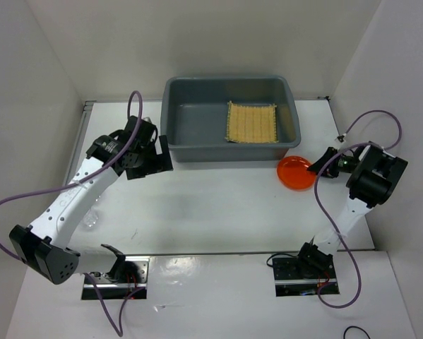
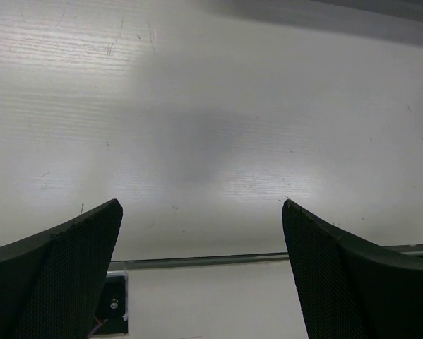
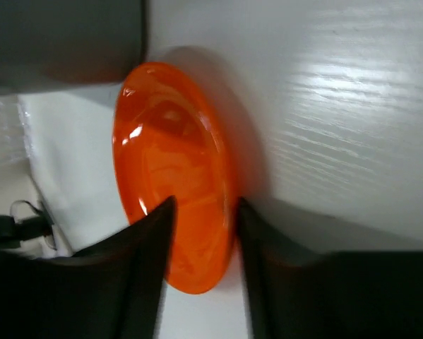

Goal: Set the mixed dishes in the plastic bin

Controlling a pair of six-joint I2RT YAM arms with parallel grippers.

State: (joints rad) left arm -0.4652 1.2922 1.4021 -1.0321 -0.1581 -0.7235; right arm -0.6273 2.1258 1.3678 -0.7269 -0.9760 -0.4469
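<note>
The grey plastic bin [image 1: 170,120] stands at the back centre, and a square tan bamboo mat [image 1: 252,122] lies inside it on the right. A small orange plate [image 1: 294,173] rests on the table just off the bin's front right corner. My right gripper [image 1: 317,167] reaches it from the right. In the right wrist view its fingers [image 3: 204,205] straddle the orange plate's [image 3: 172,155] near edge, one on each side, partly closed and blurred. My left gripper [image 1: 162,152] hangs wide open by the bin's left front corner, with only bare table between its fingers [image 2: 200,205]. A clear plastic cup [image 1: 91,217] lies beside the left arm.
White walls enclose the table on three sides. The bin's front wall [image 3: 63,39] is close behind the plate. Purple cables loop off both arms. A metal strip [image 2: 267,258] marks the table's near edge.
</note>
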